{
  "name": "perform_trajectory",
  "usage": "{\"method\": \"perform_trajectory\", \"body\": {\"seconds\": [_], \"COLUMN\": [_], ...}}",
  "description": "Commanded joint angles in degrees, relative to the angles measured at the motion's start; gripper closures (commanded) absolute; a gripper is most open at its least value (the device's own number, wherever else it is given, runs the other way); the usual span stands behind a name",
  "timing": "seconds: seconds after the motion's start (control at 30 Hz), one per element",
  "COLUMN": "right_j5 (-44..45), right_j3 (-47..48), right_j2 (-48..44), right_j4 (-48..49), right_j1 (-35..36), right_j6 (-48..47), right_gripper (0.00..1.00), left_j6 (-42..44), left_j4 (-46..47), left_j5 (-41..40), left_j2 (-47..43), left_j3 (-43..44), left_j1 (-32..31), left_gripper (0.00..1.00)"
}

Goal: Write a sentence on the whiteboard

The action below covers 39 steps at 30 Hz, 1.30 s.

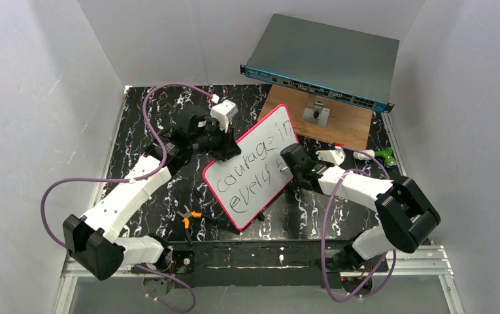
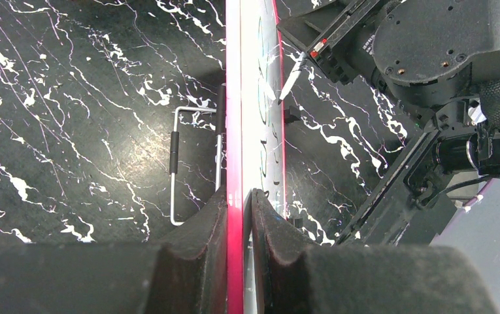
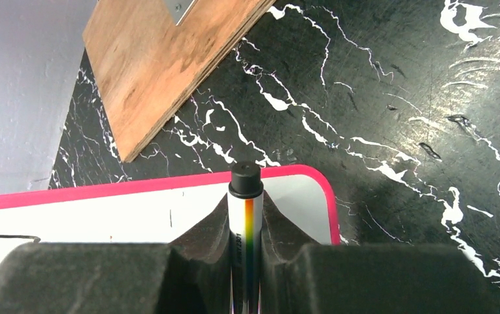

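The whiteboard, white with a pink-red frame, lies slantwise in the middle of the black marbled table. The sentence runs across it in black handwriting, "courage in" above "every" plus a further stroke. My left gripper is shut on the board's upper left edge. In the left wrist view the pink frame is clamped between the pads of the left gripper. My right gripper is at the board's right edge, shut on a white marker with a rainbow stripe. Its tip meets the board's face.
A grey-teal network switch leans at the back, over a wooden board carrying a small metal bracket. Orange-handled pliers lie near the board's lower left. A white part and a green object sit right. White walls enclose the table.
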Motion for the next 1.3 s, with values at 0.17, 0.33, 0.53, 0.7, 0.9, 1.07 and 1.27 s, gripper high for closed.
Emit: {"method": "perform_trajectory", "body": {"seconds": [0.17,0.33,0.53,0.7,0.9,1.07,1.27], "right_j5": [0.5,-0.5,0.8,2.2,3.4,5.1,6.5], "right_j3": [0.1,-4.3,-7.7,-8.1,-7.2,-5.3,-2.1], "right_j2": [-2.2,-6.7,-11.5,-12.6,-11.3,-9.1,-6.5], "right_j4": [4.6,12.7,17.4,18.0,21.1,20.4,16.8], "right_j1": [0.9,0.9,0.8,-0.5,-1.6,-1.9,-1.8], "right_j6": [-4.1,-6.5,-11.8,-11.8,-12.2,-11.0,-6.4], "right_gripper": [0.99,0.99,0.99,0.99,0.99,0.99,0.99], "left_j6": [3.8,3.8,3.8,3.8,3.8,3.6,3.4], "left_j4": [-1.2,-0.8,-0.6,-0.5,-0.4,-0.3,-0.1], "left_j5": [-2.7,-2.8,-2.8,-2.8,-2.7,-2.5,-2.6], "left_j2": [-1.9,-2.1,-2.4,-2.6,-2.6,-2.2,-1.7], "left_j3": [-0.1,-0.3,-0.6,-0.9,-0.8,-0.3,0.1], "left_j1": [0.1,0.1,0.1,0.1,0.1,0.1,0.1], "left_gripper": [1.00,1.00,1.00,1.00,1.00,1.00,1.00]}}
